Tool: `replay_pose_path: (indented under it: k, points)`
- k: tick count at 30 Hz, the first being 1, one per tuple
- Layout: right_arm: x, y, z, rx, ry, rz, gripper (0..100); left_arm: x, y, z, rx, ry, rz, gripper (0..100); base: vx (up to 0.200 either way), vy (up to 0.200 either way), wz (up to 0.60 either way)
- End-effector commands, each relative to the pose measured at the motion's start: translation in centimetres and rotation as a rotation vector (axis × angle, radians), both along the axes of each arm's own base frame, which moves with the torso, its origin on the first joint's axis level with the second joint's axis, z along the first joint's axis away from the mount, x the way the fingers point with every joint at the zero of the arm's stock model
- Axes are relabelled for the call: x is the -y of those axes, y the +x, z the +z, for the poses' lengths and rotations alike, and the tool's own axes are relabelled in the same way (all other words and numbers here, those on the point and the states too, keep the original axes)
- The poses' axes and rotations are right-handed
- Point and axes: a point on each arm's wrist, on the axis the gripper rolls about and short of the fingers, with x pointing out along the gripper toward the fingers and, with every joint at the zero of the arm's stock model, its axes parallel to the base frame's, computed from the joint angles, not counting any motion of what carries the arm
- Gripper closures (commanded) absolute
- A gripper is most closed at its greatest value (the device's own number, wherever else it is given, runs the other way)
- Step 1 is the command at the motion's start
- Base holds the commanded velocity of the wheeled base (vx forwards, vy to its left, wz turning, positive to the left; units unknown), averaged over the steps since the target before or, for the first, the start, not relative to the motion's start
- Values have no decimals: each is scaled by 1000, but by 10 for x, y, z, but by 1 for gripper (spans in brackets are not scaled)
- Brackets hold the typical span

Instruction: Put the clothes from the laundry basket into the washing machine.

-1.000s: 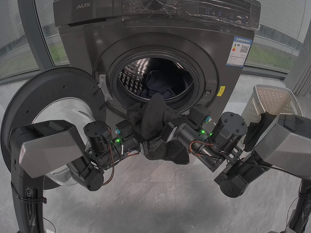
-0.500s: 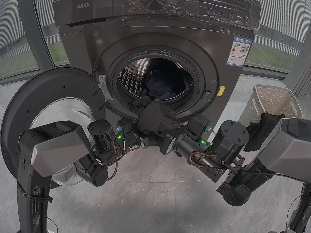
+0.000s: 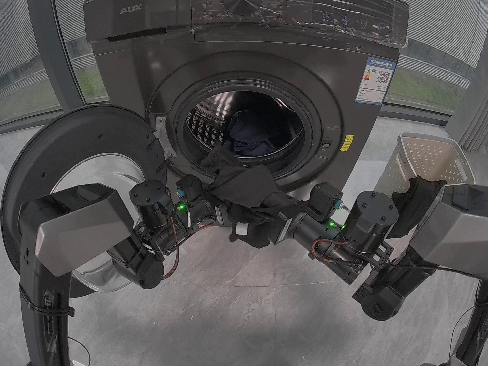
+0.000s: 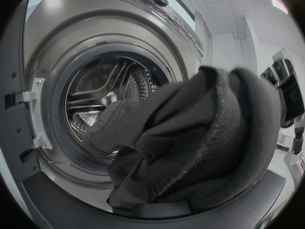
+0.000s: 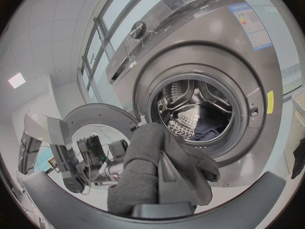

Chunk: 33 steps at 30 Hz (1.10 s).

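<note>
Garment: dark grey garment (image 3: 244, 186) bunched just below the drum mouth (image 3: 244, 123), one end at the lower rim
Right gripper (image 5: 163, 169): clamped on the garment
Left gripper (image 3: 223, 214): buried in cloth; you cannot tell its grip
Your move: lift clear of the rim, then push deep, towards the navy clothes (image 3: 249, 133)
Watch: open door (image 3: 81, 179) close by your left arm; laundry basket (image 3: 432, 158) has another dark cloth (image 3: 412, 199) over its rim

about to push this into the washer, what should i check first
1. Door clear of the opening: ok.
2. Room in the drum: ok, one dark item lies low inside.
3. Garment in front of the opening: ok.
4. Hold on the garment: ok, the right gripper holds it; cannot tell for the left, cloth covers it.
5. No loose part hanging: not ok, a fold hangs below the arms.
6. Basket emptied: not ok, a cloth hangs over its rim.
</note>
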Motion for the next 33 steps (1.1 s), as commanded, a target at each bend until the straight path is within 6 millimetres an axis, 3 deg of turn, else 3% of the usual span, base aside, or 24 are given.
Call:
replay_pose_path:
  k: [1, 6, 7, 10, 12, 16, 17, 18, 21, 27, 33]
  points:
    - [11, 2, -10, -37, -28, -24, 100, -2, -11, 23, 34, -25, -4, 100, 0, 0, 0]
    - [11, 4, -11, -36, -27, -29, 100, -5, -21, 29, 28, -20, -7, 100, 0, 0, 0]
    - [10, 3, -11, -37, -28, -26, 0, -5, -23, 31, 28, -20, -10, 100, 0, 0, 0]
    - [9, -1, -10, -38, -27, -17, 0, -7, -29, 34, 24, -20, -13, 100, 0, 0, 0]
    - [16, -13, -17, -70, -70, -9, 0, -9, -43, 37, -2, -19, -24, 100, 0, 0, 0]
    - [37, -58, -37, -167, -216, 54, 0, -15, -73, 39, -60, -4, -52, 100, 0, 0, 0]
    - [37, -58, -37, -167, -216, 54, 0, -15, -73, 39, -60, -4, -52, 100, 0, 0, 0]
    - [49, -82, -52, -234, -302, 110, 0, -18, -89, 42, -76, 3, -69, 100, 0, 0, 0]
    - [59, -100, -64, -300, -366, 146, 0, -21, -109, 45, -95, 14, -91, 100, 0, 0, 0]
    - [77, -112, -58, -295, -390, 133, 0, -27, -152, 46, -142, 42, -152, 100, 0, 0, 0]
    - [86, -91, -39, -228, -306, 52, 0, -35, -160, 50, -135, 38, -141, 100, 0, 0, 0]
